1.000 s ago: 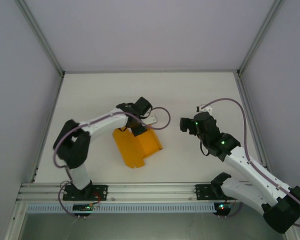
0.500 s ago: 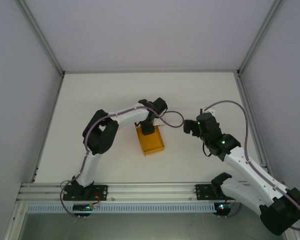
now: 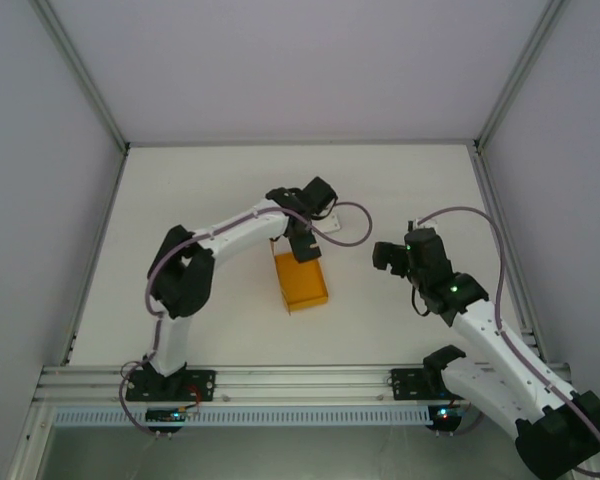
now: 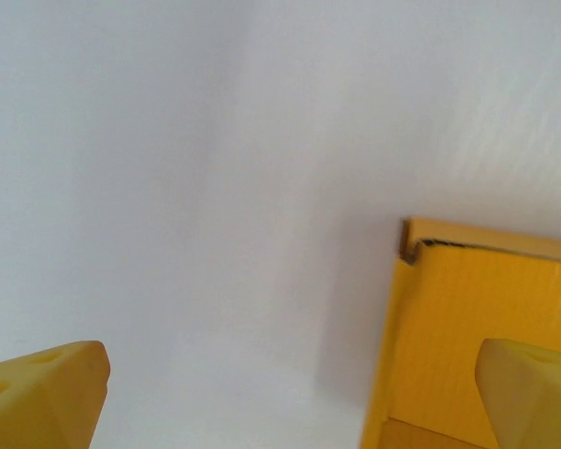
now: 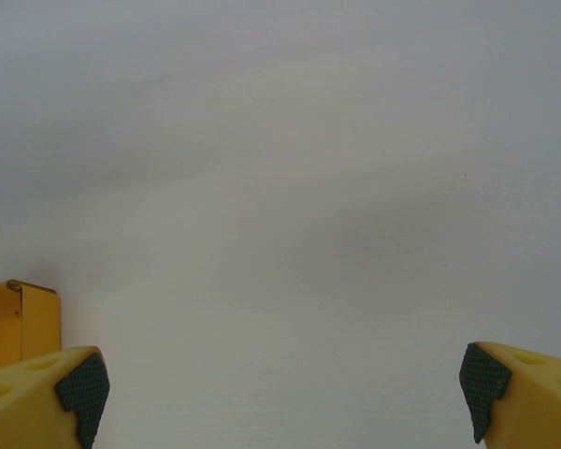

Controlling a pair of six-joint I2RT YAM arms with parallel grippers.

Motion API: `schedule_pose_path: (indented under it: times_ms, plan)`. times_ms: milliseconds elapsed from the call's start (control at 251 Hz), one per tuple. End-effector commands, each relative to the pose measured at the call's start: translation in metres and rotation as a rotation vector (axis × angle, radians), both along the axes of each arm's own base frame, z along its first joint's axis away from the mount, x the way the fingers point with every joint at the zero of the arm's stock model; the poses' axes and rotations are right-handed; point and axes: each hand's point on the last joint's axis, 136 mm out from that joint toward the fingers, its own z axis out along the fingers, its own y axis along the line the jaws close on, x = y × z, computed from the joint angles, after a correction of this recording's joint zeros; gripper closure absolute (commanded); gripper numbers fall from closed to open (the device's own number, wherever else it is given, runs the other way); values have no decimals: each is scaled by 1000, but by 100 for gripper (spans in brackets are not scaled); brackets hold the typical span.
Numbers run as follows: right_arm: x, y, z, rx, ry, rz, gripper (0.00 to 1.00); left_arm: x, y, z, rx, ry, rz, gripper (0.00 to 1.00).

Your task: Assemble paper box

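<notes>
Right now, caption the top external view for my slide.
Left gripper open at the far edge of the orange paper box; right gripper open, standing apart.

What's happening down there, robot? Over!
Left hand open, over far end of orange-yellow card box. Right hand open, apart to its right. Box on white table, nothing blocking.

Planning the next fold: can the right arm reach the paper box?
Probably yes: bare table lies between the open right gripper and the paper box; the left gripper hovers at its far end.

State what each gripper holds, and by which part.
Nothing is held. The left gripper is open over the paper box; the right gripper is open too.
</notes>
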Motion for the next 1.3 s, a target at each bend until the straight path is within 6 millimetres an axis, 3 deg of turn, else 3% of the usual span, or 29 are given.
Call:
schedule_pose_path:
  times_ms: [0,72,148,235,327,443,575,655,702,870,918,1062,1185,1297]
  plan:
    - [0,3,4,4,-10,30,1,25,-3,78,-211,-178,102,1]
    - [4,9,8,15,-25,60,1,39,10,112,-306,-244,216,1]
    - [12,23,12,5,-58,146,1,50,37,142,-415,-268,370,1]
    - [23,56,13,-23,-85,349,1,57,78,155,-525,-264,520,1]
    - [27,101,6,-75,-75,631,1,60,132,147,-601,-279,713,0]
    - [36,148,-7,-157,-67,927,4,42,194,108,-619,-256,940,1]
    - [34,189,-29,-220,-32,1283,9,8,237,61,-629,-190,1090,1]
    - [30,203,-53,-266,24,1462,14,-13,252,42,-629,-155,1150,0]
    - [38,212,-57,-287,54,1505,19,-22,261,34,-628,-159,1178,1]
    - [47,234,-92,-281,195,1587,32,-37,277,28,-661,-186,1225,1]
    - [53,238,-103,-309,208,1574,39,-37,280,30,-658,-190,1232,1]
    - [69,244,-121,-363,231,1497,44,-37,283,29,-638,-189,1239,1]
    - [92,243,-129,-401,219,1346,72,-36,283,25,-627,-183,1241,1]
    - [97,239,-127,-375,193,1235,79,-35,283,22,-620,-178,1250,0]
